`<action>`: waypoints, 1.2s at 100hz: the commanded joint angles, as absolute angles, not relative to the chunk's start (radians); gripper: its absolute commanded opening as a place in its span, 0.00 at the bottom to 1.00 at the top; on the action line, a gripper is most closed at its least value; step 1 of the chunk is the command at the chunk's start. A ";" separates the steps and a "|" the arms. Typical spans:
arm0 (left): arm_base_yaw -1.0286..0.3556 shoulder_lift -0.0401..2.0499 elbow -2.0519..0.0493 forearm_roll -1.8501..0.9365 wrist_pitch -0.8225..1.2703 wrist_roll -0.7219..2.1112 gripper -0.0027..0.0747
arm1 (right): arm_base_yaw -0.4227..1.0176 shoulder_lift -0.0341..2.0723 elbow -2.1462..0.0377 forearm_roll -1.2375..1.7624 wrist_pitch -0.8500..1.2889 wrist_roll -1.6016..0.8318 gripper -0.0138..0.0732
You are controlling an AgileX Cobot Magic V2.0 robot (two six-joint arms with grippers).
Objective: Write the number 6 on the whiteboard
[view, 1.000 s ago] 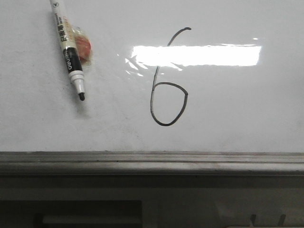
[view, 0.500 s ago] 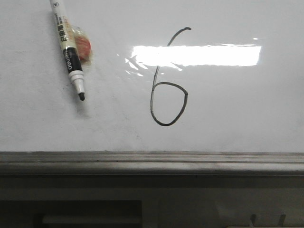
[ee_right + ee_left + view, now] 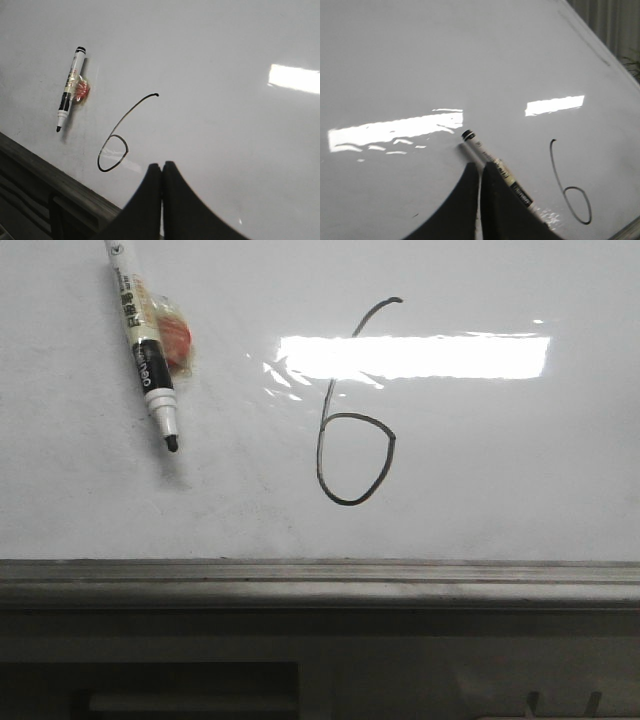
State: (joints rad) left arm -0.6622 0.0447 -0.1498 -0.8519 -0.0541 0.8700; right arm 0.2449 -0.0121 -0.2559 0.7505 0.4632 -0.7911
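Both our left end effector (image 3: pixel 481 200) and right end effector (image 3: pixel 161 200) are closed, holding nothing; the marker (image 3: pixel 144 345) and number 6 (image 3: pixel 354 410) are unchanged since before.

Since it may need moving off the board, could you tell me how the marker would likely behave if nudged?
The marker looks round and slim, so probably rolls. The orange blob on its side may hinder that. Its tip is uncapped, so it may smear the whiteboard.

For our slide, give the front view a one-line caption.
A finished number 6 on the whiteboard, with the uncapped marker lying to its left.
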 commanded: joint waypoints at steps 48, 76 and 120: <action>-0.184 0.031 -0.039 -0.040 -0.068 0.084 0.01 | 0.241 -0.026 -0.278 0.776 0.395 -0.800 0.08; -0.092 -0.036 0.042 -0.050 -0.047 0.059 0.01 | 0.241 -0.026 -0.278 0.776 0.395 -0.800 0.08; -0.098 -0.036 0.042 -0.040 0.000 0.059 0.01 | 0.241 -0.026 -0.278 0.776 0.394 -0.800 0.08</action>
